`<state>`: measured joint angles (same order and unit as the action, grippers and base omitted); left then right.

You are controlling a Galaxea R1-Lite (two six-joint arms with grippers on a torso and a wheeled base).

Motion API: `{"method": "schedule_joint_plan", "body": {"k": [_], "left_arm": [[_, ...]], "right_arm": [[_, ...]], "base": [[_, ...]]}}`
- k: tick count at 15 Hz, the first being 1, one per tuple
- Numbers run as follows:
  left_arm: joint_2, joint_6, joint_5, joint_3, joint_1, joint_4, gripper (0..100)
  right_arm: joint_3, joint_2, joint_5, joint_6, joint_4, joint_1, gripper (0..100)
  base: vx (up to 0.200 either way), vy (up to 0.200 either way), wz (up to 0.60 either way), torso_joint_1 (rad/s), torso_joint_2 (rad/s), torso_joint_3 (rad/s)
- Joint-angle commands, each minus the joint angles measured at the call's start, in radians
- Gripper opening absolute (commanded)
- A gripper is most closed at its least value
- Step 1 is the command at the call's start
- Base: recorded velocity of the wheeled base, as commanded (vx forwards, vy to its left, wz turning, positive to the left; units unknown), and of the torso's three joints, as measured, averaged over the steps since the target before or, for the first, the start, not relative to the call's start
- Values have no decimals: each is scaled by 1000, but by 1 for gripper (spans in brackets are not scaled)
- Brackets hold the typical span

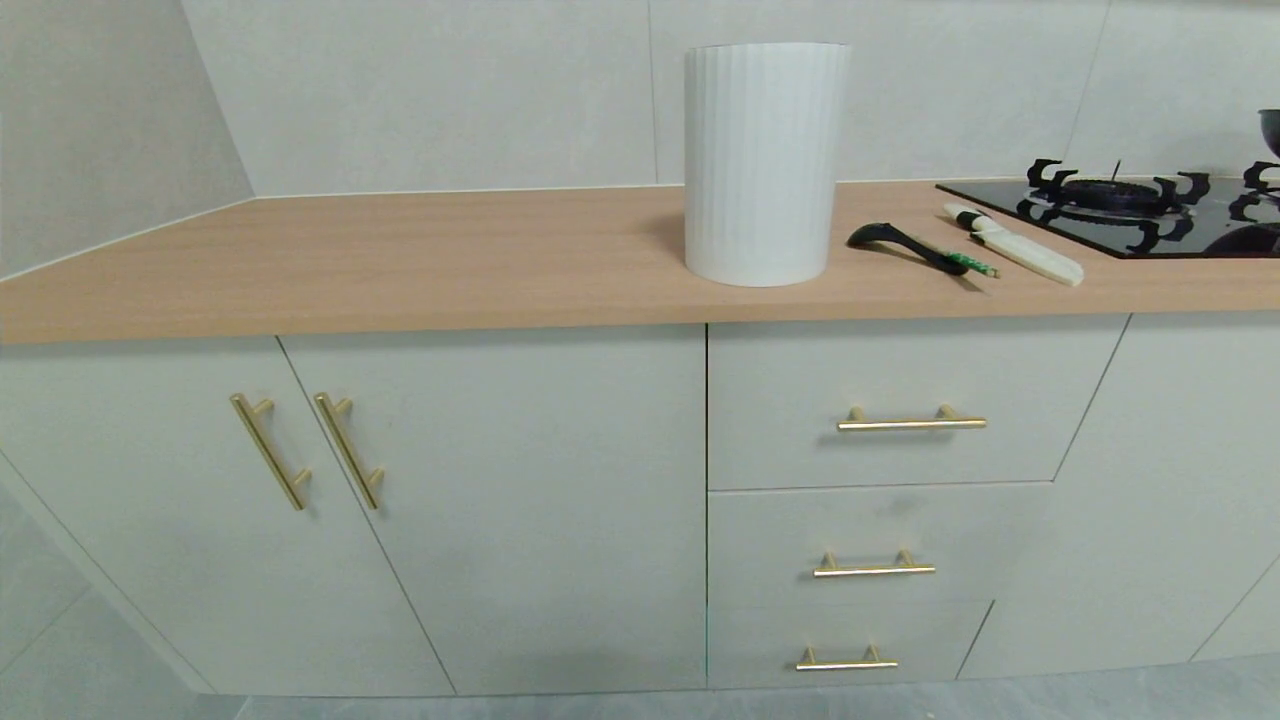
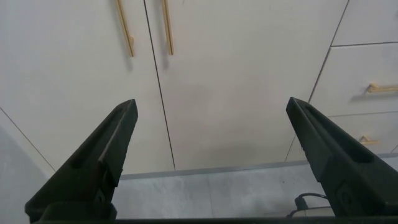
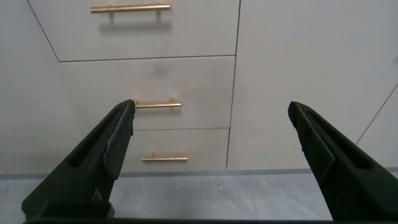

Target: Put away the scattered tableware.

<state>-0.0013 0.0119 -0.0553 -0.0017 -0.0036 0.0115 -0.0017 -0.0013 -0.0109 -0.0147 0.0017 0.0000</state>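
Left gripper and right gripper are gaping wide, empty; a black ladle is lying near a white container on the countertop

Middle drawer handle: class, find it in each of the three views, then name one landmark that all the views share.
Head view: middle drawer handle, second of three gold bars set one above another.
Left wrist view: the handle is cut by the frame edge, just above the lowest bar.
Right wrist view: the handle is the middle of three bars.
Shared landmark: bottom drawer handle.
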Motion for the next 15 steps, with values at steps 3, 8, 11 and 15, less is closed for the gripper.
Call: {"method": "schedule_joint_plan", "body": {"k": [3, 8, 11, 15], "left_arm": [[1, 0, 0, 0, 1, 1, 100], [1, 0, 0, 0, 1, -1, 100], [1, 0, 0, 0, 1, 1, 100], [1, 0, 0, 0, 1, 1, 100]], "right_arm": [[0, 1, -8, 13, 0, 0, 100], [-196, 156, -70, -8, 4, 25, 100], [-222, 343, -72, 15, 4, 32, 100], [-273, 667, -70, 15, 1, 83, 100]], "base": [[0, 0, 0, 0, 0, 0], [0, 0, 0, 0, 0, 0], [0, 0, 0, 0, 0, 0], [0, 0, 0, 0, 0, 0]]}}
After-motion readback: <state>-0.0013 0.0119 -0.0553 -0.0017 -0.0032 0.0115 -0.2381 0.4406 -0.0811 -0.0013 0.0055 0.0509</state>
